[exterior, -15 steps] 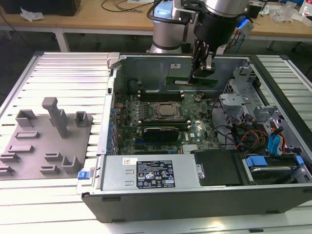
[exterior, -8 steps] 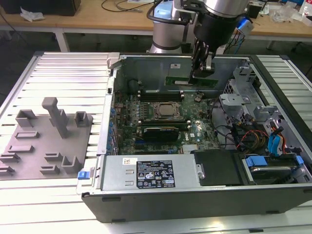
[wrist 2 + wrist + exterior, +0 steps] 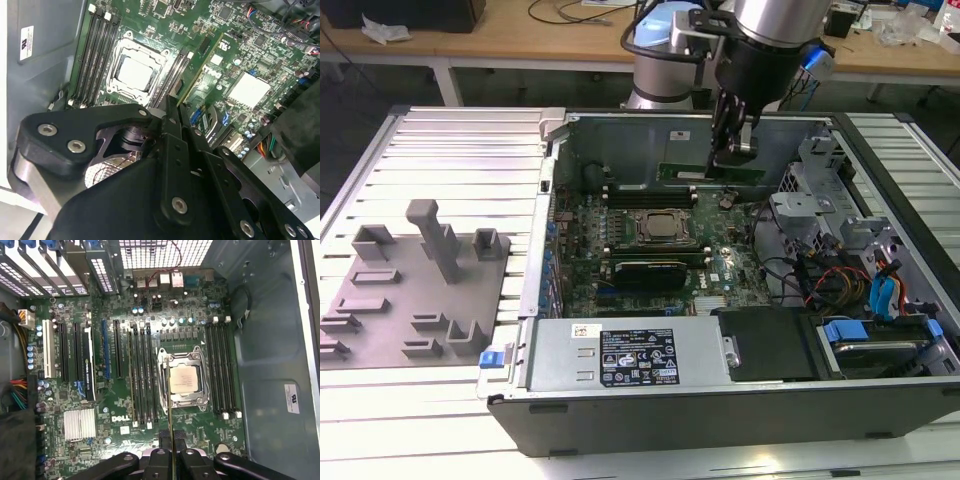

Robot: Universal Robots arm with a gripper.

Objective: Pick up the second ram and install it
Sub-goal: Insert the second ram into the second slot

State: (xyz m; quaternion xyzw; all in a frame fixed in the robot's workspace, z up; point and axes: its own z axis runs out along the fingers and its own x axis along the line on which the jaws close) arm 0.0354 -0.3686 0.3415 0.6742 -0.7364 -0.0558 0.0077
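Note:
My gripper (image 3: pixel 732 150) hangs inside the open computer case (image 3: pixel 552 180), above the back of the motherboard. It is shut on the second ram (image 3: pixel 695 171), a long green stick held level and on edge above the board. In the first wrist view the ram (image 3: pixel 170 415) shows edge-on as a thin line between the fingers, over the rim of the processor socket (image 3: pixel 184 380) and beside the bank of dark memory slots (image 3: pixel 142 375). In the second wrist view its green edge (image 3: pixel 200 70) runs out from the gripper (image 3: pixel 175 107) over the board beyond the slots next to the processor (image 3: pixel 134 72).
A grey fixture block (image 3: pixel 420 290) with upright posts lies on the slatted table at the exterior view's left. Inside the case are the power supply (image 3: pixel 630 355), a black card (image 3: pixel 645 270), drive cages and cables (image 3: pixel 860 280). A second slot bank (image 3: pixel 222 370) flanks the socket.

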